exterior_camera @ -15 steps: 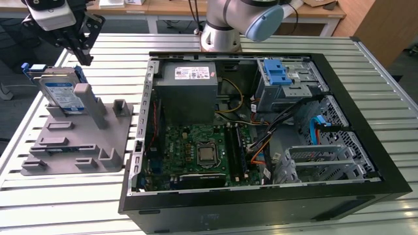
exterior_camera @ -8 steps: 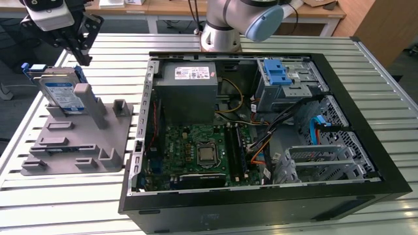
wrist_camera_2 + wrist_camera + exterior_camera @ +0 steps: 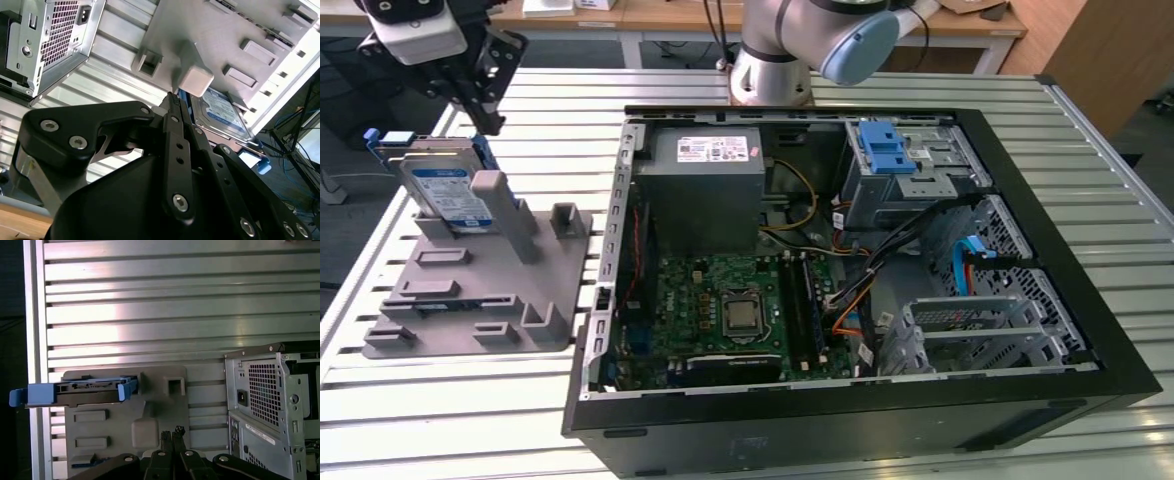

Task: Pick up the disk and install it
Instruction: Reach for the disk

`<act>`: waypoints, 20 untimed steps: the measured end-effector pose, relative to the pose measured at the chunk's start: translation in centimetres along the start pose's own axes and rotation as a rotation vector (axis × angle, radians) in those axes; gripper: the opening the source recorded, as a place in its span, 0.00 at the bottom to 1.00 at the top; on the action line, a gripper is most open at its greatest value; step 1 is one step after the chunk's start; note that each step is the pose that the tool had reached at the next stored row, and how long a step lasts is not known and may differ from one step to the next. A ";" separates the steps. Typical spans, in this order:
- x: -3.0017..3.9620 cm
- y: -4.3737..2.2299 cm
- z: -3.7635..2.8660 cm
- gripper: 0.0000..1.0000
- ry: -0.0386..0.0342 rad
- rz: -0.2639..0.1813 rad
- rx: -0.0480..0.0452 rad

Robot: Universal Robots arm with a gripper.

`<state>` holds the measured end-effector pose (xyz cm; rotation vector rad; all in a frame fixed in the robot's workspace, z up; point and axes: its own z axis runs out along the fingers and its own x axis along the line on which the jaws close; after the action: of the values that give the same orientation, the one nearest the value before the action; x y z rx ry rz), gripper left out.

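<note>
The disk [image 3: 447, 190], silver with a white-and-blue label and a blue frame, stands on edge in a grey holder block [image 3: 474, 290] on the exterior view's left, beside the open computer case [image 3: 854, 270]. My gripper [image 3: 486, 126] hangs just above and behind the disk's top edge, apart from it. In both wrist views the black fingers meet at their tips, shut on nothing: gripper [image 3: 171, 433], gripper [image 3: 172, 98]. The first wrist view shows the disk [image 3: 75, 390] edge-on, off to one side of the fingertips. In the second wrist view the disk [image 3: 220, 112] lies just past them.
The case holds a grey power-supply box [image 3: 707, 180], a motherboard [image 3: 734, 310], a drive cage with a blue latch [image 3: 887, 150] and a metal bracket [image 3: 974, 325]. Everything rests on a slatted metal table [image 3: 467, 410]. The arm's base [image 3: 774, 70] stands behind the case.
</note>
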<state>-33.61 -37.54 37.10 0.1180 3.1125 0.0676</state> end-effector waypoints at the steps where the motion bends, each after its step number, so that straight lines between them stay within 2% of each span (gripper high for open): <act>1: 0.05 0.00 0.01 0.15 0.0000 0.000 0.0000; 20: 0.83 -0.03 0.24 0.15 0.0000 0.000 0.0000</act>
<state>-34.43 -37.50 36.84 0.1180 3.1124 0.0677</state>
